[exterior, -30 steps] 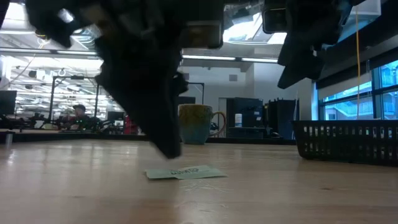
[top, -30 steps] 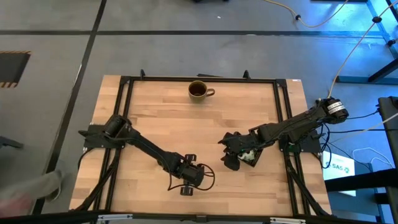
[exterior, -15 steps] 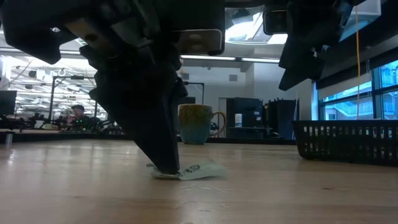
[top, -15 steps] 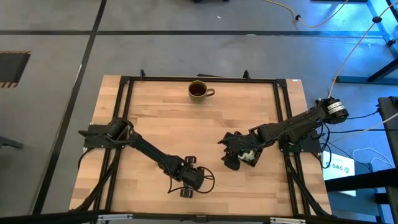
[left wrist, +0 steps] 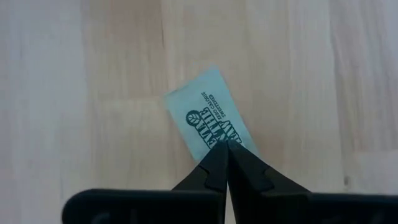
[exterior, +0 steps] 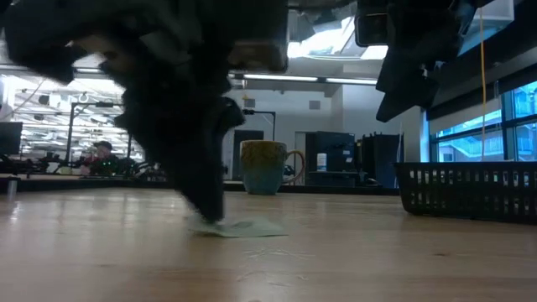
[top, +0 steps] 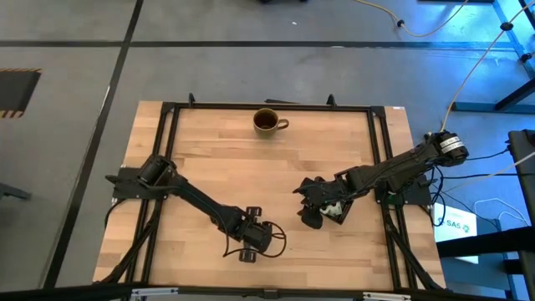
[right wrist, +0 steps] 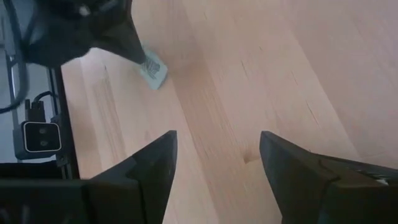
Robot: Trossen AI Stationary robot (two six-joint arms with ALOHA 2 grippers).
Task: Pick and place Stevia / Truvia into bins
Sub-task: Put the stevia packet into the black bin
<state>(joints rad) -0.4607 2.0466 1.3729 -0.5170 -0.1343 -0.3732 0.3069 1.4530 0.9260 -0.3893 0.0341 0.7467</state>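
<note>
One pale green Stevia sachet point(left wrist: 208, 121) lies flat on the wooden table near its front edge, also seen in the low view point(exterior: 243, 226) and the right wrist view point(right wrist: 153, 72). My left gripper point(left wrist: 227, 148) is down on the sachet and shut. My right gripper point(right wrist: 214, 155) hangs open above bare wood beside the black bin point(top: 337, 213) at the table's right, touching nothing. More sachets point(top: 333, 206) lie in the bin. My left gripper has its two fingertips point(left wrist: 217, 163) closed together on the sachet's end nearest the gripper point(left wrist: 231, 138), at that short edge. The fingers come steeply from above, slanting down. The sachet lies flat on the table, its printed face up.
A yellow-brown and teal mug point(top: 267, 121) stands at the table's far edge, well behind the sachet point(exterior: 264, 166). The black bin point(exterior: 470, 189) has low mesh walls. Bare wood lies between the sachet and the bin.
My left gripper has come down onto the sachet's end and shut there. The sachet has shifted a little on the table and still lies flat.
</note>
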